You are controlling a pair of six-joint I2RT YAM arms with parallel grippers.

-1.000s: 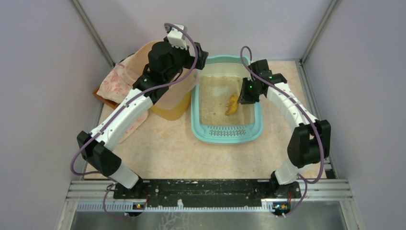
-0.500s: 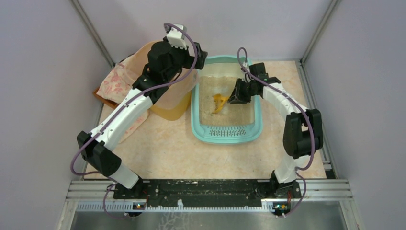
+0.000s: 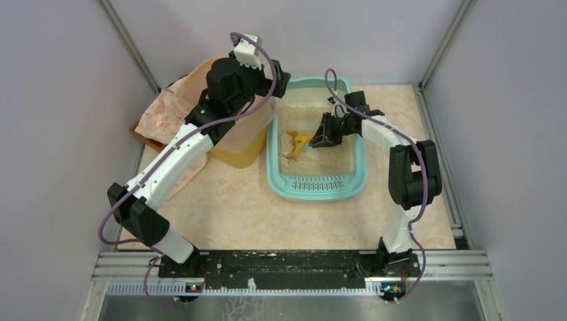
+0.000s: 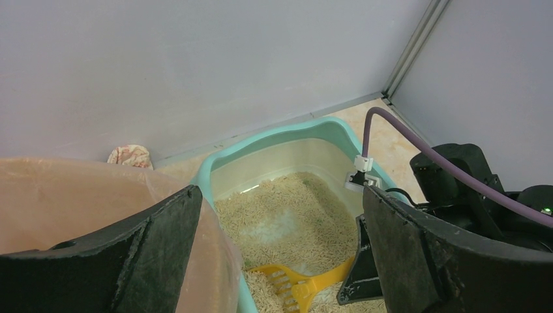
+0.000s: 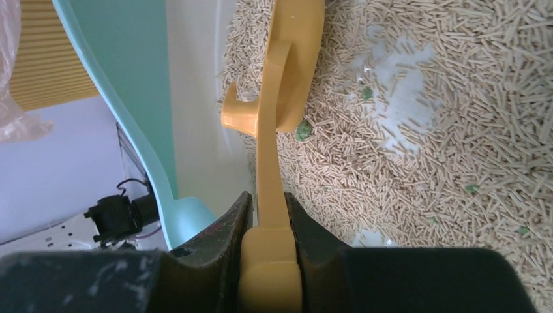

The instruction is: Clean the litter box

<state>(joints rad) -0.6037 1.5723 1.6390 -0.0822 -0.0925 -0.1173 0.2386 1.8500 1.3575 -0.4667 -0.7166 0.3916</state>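
Note:
The teal litter box (image 3: pixel 314 189) sits at the table's centre back, its slotted grille at the near end and beige pellet litter inside. My right gripper (image 3: pixel 321 136) is shut on the handle of a yellow scoop (image 3: pixel 295 142), whose head lies in the litter by the box's left wall. In the right wrist view the fingers (image 5: pixel 231 225) clamp the scoop handle (image 5: pixel 269 163), and green bits (image 5: pixel 303 130) lie by the scoop head. My left gripper (image 4: pixel 277 215) is open and empty, held over the bin's rim at the box's (image 4: pixel 274 138) far left corner.
A round yellow bin (image 3: pixel 241 152) with a peach bag liner (image 4: pixel 78 195) stands against the box's left side. A floral cloth (image 3: pixel 160 110) lies behind the bin at the back left. Grey walls enclose the table on three sides.
My right gripper has carried the scoop leftward across the litter, from the box's right side to near its left wall. The left arm has not moved.

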